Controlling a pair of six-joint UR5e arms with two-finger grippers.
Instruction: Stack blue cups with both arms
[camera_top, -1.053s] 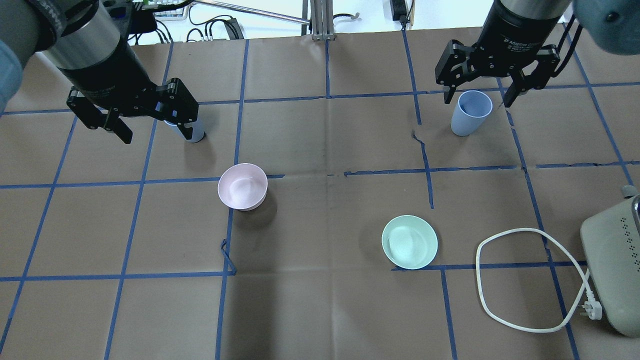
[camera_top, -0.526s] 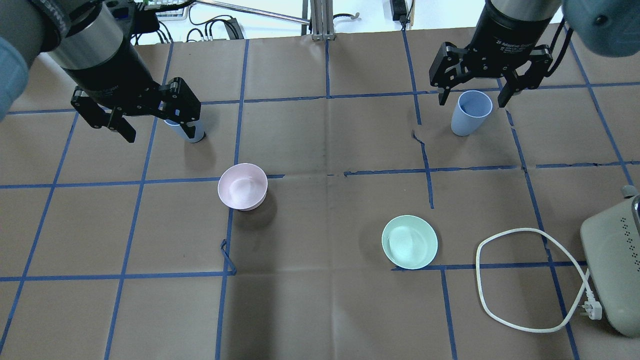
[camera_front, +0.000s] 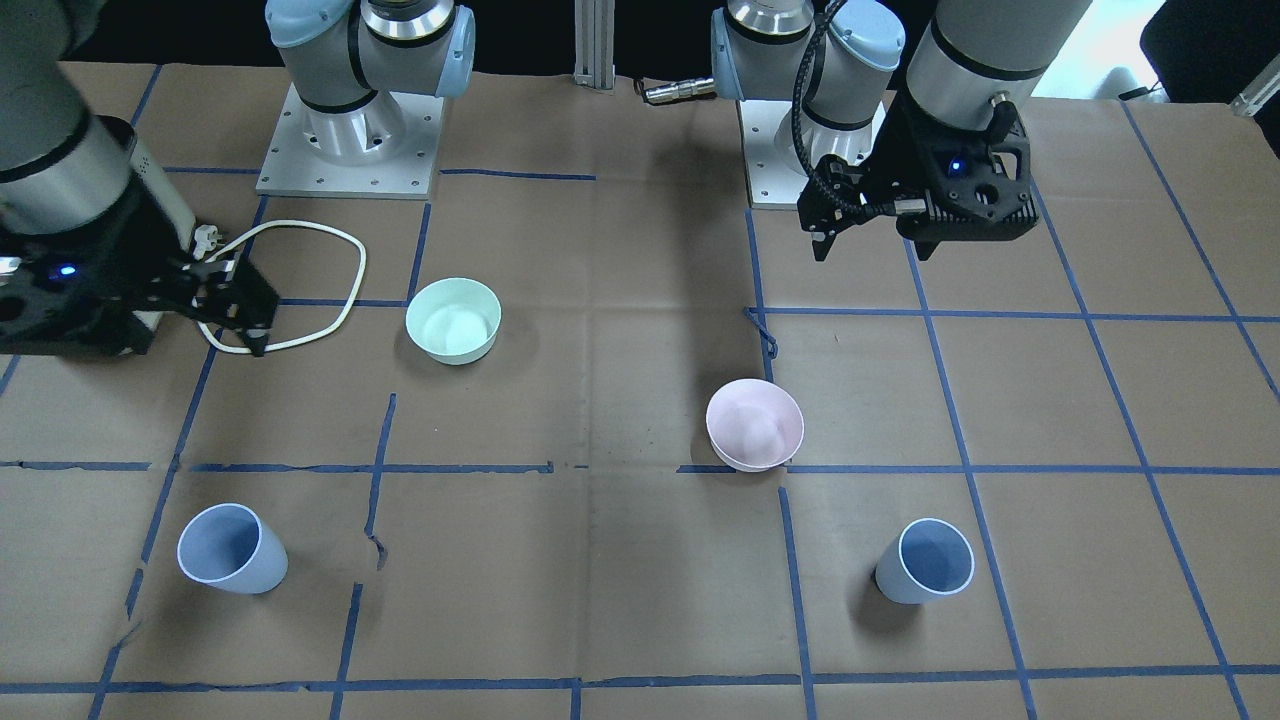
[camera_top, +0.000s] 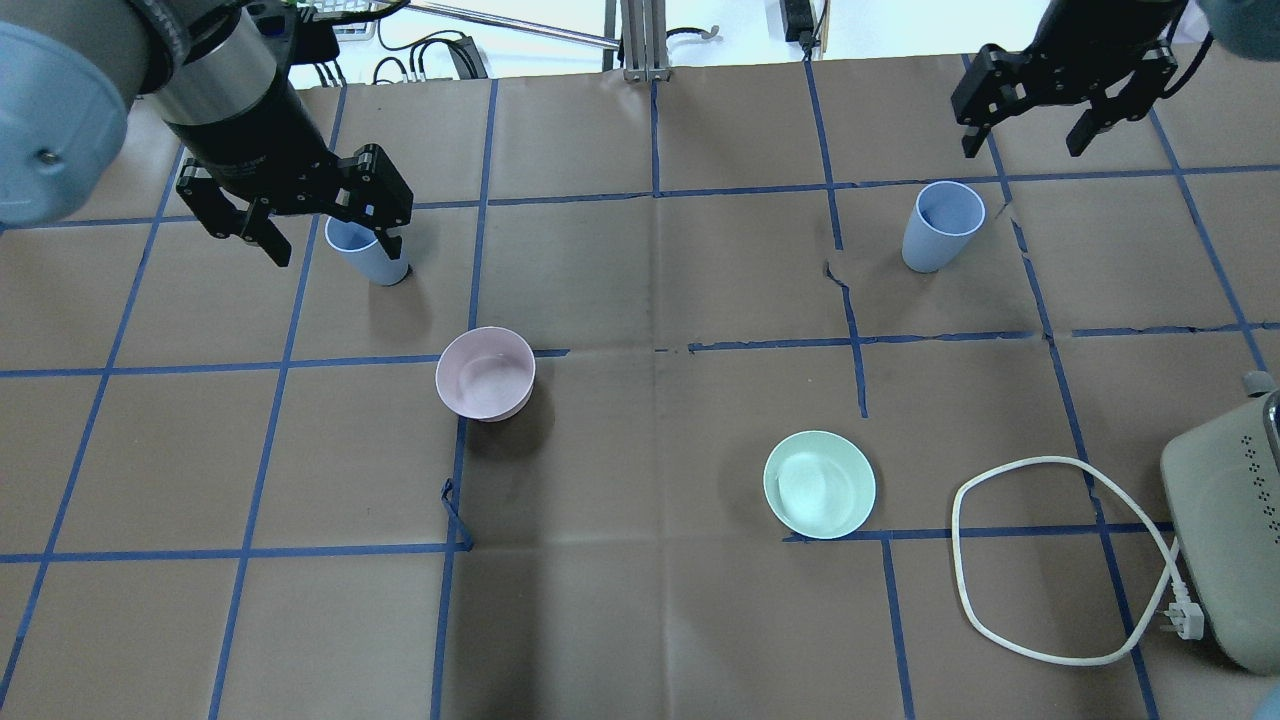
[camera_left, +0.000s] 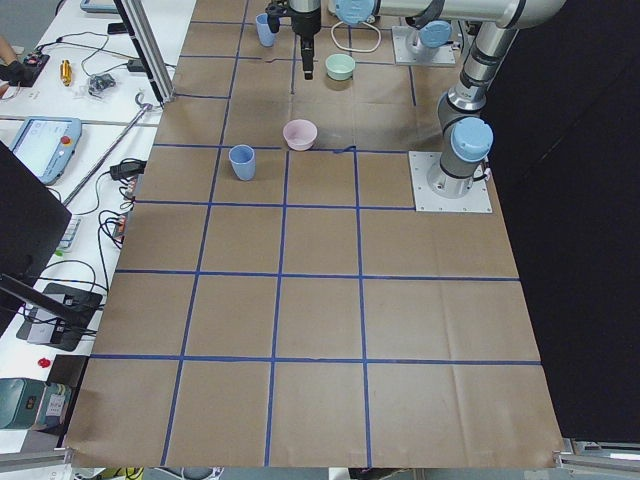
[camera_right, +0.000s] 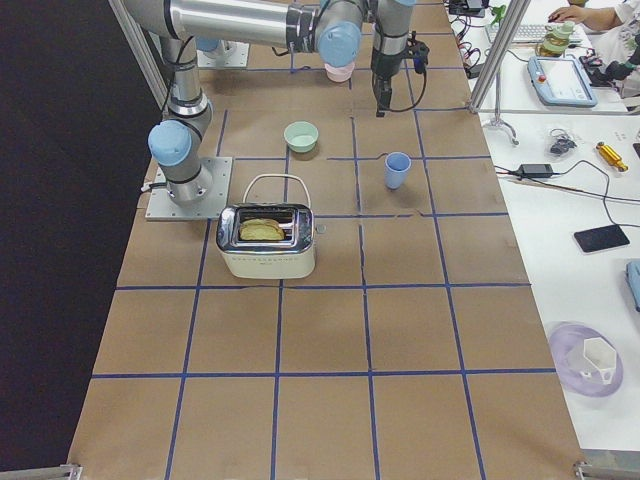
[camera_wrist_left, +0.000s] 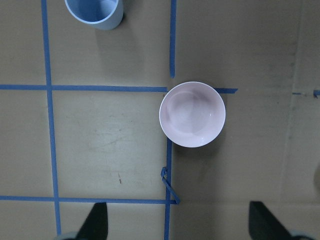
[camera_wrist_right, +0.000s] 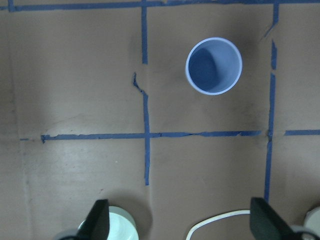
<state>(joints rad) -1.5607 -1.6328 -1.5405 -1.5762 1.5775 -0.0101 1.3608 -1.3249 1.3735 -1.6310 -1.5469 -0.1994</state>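
Note:
Two pale blue cups stand upright and apart on the brown table. The left cup (camera_top: 362, 252) is at the far left, also in the left wrist view (camera_wrist_left: 95, 12). The right cup (camera_top: 940, 226) is at the far right, also in the right wrist view (camera_wrist_right: 214, 66). My left gripper (camera_top: 336, 250) is open and empty, high above the table beside its cup. My right gripper (camera_top: 1023, 150) is open and empty, raised and nearly above its cup. Both wrist views show wide-apart fingertips (camera_wrist_left: 95, 221) (camera_wrist_right: 97, 218) with nothing between them.
A pink bowl (camera_top: 485, 372) sits near the table's middle left and a mint-green bowl (camera_top: 819, 483) at the middle right. A toaster (camera_top: 1225, 540) with a looped white cord (camera_top: 1050, 560) stands at the near right edge.
Both open grippers have moved sideways and slightly down. The right one, which seemed to straddle its cup's rim in the top view, now looks clear of it there; the left one uncovers more of its cup. The cups have not moved.

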